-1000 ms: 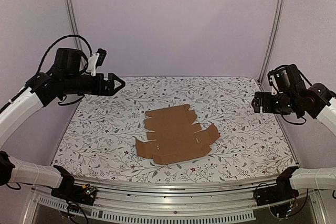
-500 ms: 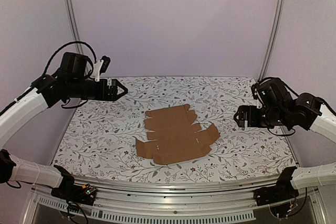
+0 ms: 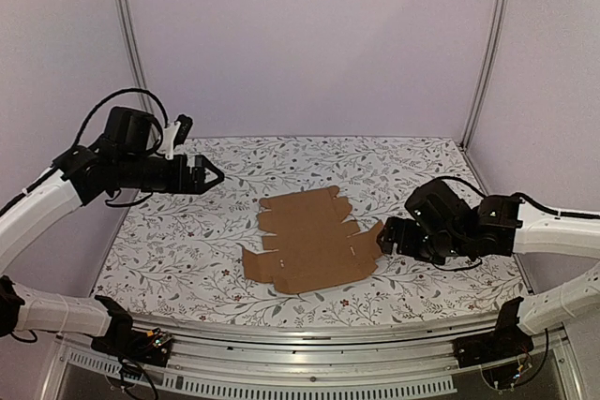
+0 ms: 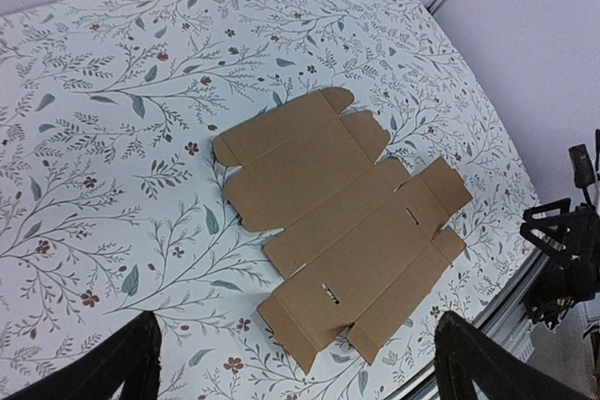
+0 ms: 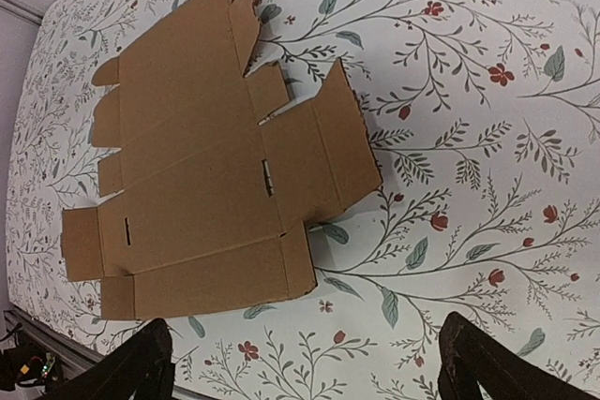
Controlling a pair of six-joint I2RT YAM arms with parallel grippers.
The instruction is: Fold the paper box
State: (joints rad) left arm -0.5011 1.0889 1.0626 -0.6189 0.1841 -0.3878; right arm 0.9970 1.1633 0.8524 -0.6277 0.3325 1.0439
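Observation:
The paper box (image 3: 314, 239) is a flat brown die-cut sheet with flaps, tabs and small slots, lying unfolded near the middle of the floral table. It also shows in the left wrist view (image 4: 342, 222) and the right wrist view (image 5: 211, 170). My left gripper (image 3: 208, 173) hangs open above the back left of the table, well away from the sheet. My right gripper (image 3: 386, 236) is open and low, just off the sheet's right flap. In each wrist view only the dark fingertips (image 4: 127, 362) (image 5: 478, 362) show at the bottom corners, with nothing between them.
The table has a white cloth with a leaf and flower print (image 3: 431, 175). A metal rail (image 3: 309, 330) runs along the near edge. Upright frame posts (image 3: 487, 44) and lilac walls close off the back and sides.
My right arm has swung down and left, from the back right to the sheet's right flap. My left gripper has dropped slightly and stayed at the back left. The sheet has not moved.

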